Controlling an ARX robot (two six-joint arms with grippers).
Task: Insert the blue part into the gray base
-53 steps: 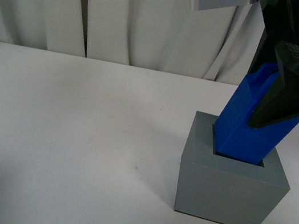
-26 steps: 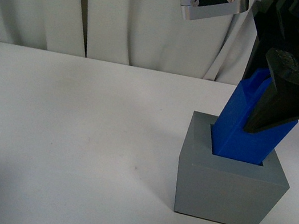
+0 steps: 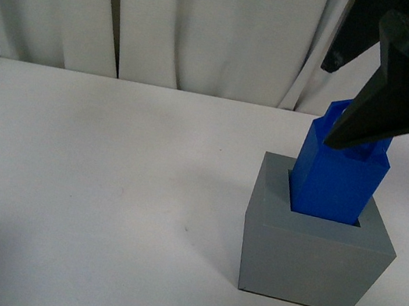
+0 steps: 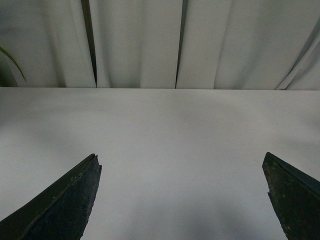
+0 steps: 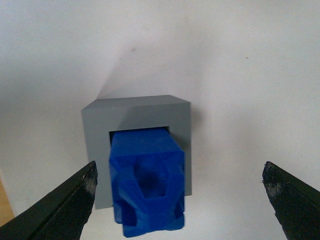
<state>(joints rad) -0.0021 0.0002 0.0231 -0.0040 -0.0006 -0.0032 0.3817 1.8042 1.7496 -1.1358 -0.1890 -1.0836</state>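
Note:
The blue part (image 3: 338, 181) stands nearly upright in the square recess of the gray base (image 3: 312, 259), with its upper half and loop handle sticking out. My right gripper (image 3: 330, 105) hangs open above it, one black finger in front of the handle, touching nothing. In the right wrist view the blue part (image 5: 147, 190) sits in the gray base (image 5: 135, 112), between the wide-open fingers of my right gripper (image 5: 179, 167) and nearer one finger. My left gripper (image 4: 181, 157) is open and empty over bare white table.
The white table (image 3: 104, 183) runs to a white curtain (image 3: 211, 27) at the back. The gray base stands at the right of the table, near the front.
My right gripper has opened and lifted off the blue part. The blue part has straightened in the recess. A silver piece at the top has left the view.

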